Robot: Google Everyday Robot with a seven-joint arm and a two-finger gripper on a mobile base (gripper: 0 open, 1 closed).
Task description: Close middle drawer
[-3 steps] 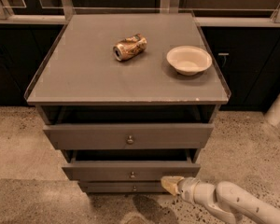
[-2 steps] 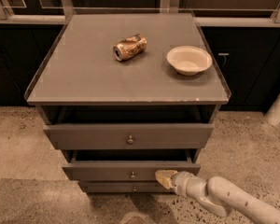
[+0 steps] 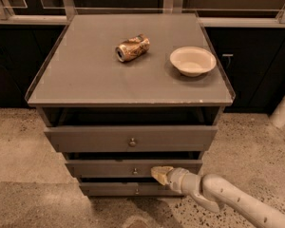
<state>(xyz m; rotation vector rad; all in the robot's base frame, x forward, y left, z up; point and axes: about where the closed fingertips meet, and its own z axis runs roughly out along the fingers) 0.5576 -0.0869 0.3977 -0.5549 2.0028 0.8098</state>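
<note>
Dim warm overhead light; pale gripper (image 3: 158, 174) at the shadowed middle drawer (image 3: 102, 168).

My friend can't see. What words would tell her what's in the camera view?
A robot arm holds its pincer at the front of the partly open middle drawer of a grey cabinet, just right of its knob. On top lie a crushed can and a pale bowl.

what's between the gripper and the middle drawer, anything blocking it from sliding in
Nothing visible. The gripper sits at the front of the middle drawer, just right of its knob, with no object between them. The drawer's interior is too dark to check for anything behind it.
</note>
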